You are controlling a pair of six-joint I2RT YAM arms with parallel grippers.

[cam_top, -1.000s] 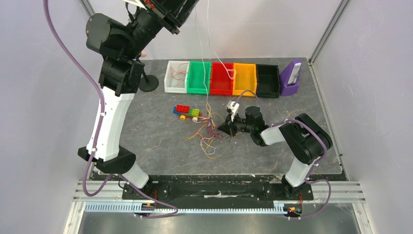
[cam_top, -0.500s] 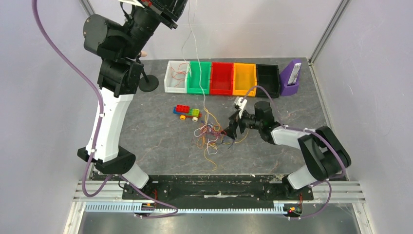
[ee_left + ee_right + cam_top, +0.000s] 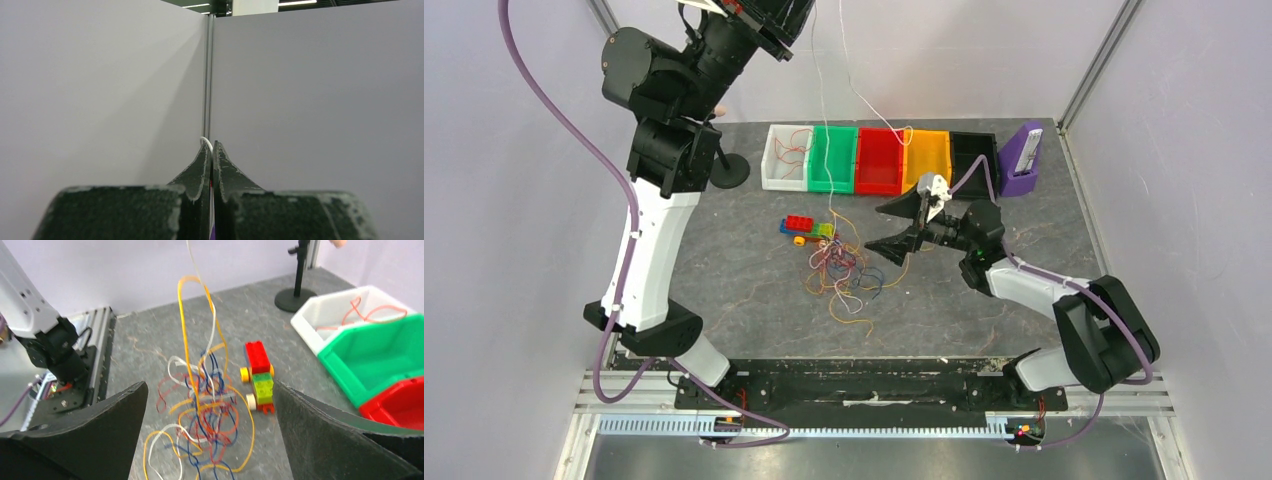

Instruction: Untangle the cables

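The cables (image 3: 844, 272) lie as a loose tangle of orange, yellow, white, red and blue wires on the grey table, in front of a toy brick car. A white cable (image 3: 821, 110) rises from the tangle to my left gripper (image 3: 211, 145), held high near the back wall. That gripper is shut on this cable, and a small white loop (image 3: 205, 140) pokes out at its tips. My right gripper (image 3: 894, 226) hovers just right of the tangle, wide open and holding nothing. In the right wrist view the cables (image 3: 210, 412) lie below and between the spread fingers (image 3: 120, 415).
A row of bins stands at the back: white (image 3: 774, 172) with an orange wire inside, green (image 3: 844, 160), red (image 3: 879, 165), orange (image 3: 926, 160), black (image 3: 974, 165). A purple holder (image 3: 1021, 160) sits to their right. The toy brick car (image 3: 809, 229) and a black stand (image 3: 729, 170) are nearby.
My right gripper has opened, let go of the tangle and drawn almost straight up. The tangle has slid slightly left and settled. The hanging white cable has swung.
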